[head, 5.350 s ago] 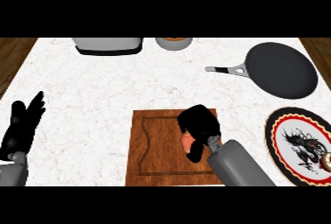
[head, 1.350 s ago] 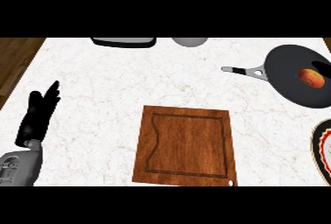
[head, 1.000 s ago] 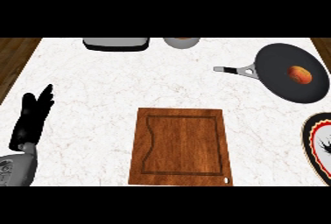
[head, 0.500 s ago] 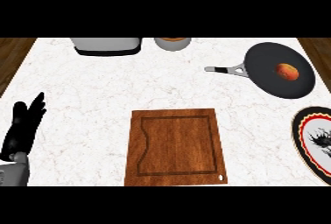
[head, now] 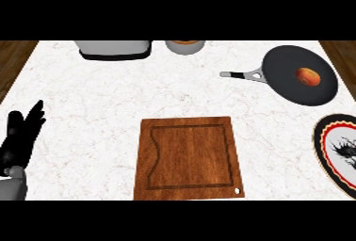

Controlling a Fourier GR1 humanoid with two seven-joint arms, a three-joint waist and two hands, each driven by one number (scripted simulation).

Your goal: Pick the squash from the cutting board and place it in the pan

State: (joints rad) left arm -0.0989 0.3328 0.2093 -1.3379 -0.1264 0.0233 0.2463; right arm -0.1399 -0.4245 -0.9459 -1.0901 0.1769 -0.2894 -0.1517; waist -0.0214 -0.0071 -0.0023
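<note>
Squash (head: pixel 308 76) lies inside the pan (head: pixel 299 92), right of centre on the dark base, far right of the counter (head: pixel 104 103). It shows as a small orange, roughly round blob; no long axis can be made out. Pan handle (head: pixel 240 75) points left, toward the counter's middle.

Board (head: pixel 189 157) sits bare at near centre, nothing on it. Judgement: placement looks done, squash off the board and in the pan, nothing touching it.

Left hand (head: pixel 21 139) rests at the left edge, fingers straight and up, released, holding nothing. Right hand is not in view; its state cannot be told.

Key relation: squash is well apart from the left hand, across the whole counter, up and to the right of it. The pan is on the right side, so the right arm would be the nearer one if any correction were needed. Judgement: none seems called for.

Also present: patterned plate (head: pixel 337 153) at right edge, near the pan; grey appliance (head: pixel 113 48) and a cup (head: pixel 185 46) along the back.
</note>
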